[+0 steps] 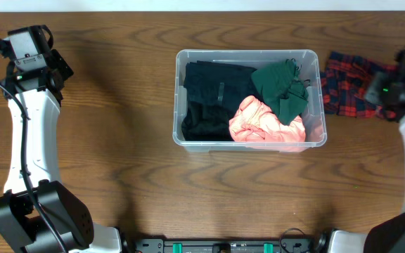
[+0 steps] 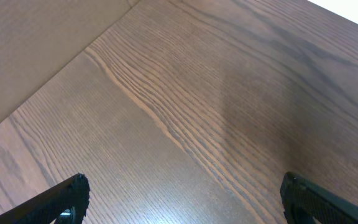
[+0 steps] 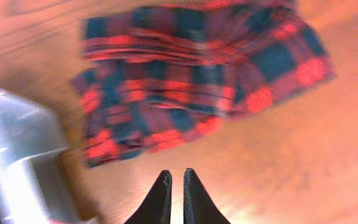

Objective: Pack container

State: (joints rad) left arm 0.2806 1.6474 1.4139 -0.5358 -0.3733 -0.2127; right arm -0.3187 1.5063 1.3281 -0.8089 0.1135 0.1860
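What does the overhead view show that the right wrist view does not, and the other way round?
Only overhead: the inside of the container, holding a black garment, a green garment and a pink garment; also the left arm. Only right wrist: a close look at the right gripper, its fingers nearly together and holding nothing. Both: the red plaid cloth lying on the wooden table just outside the container's wall.

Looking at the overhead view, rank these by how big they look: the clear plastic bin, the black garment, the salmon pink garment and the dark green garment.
1. clear plastic bin, largest.
2. black garment.
3. salmon pink garment and dark green garment: these look about alike, so I won't rank them.
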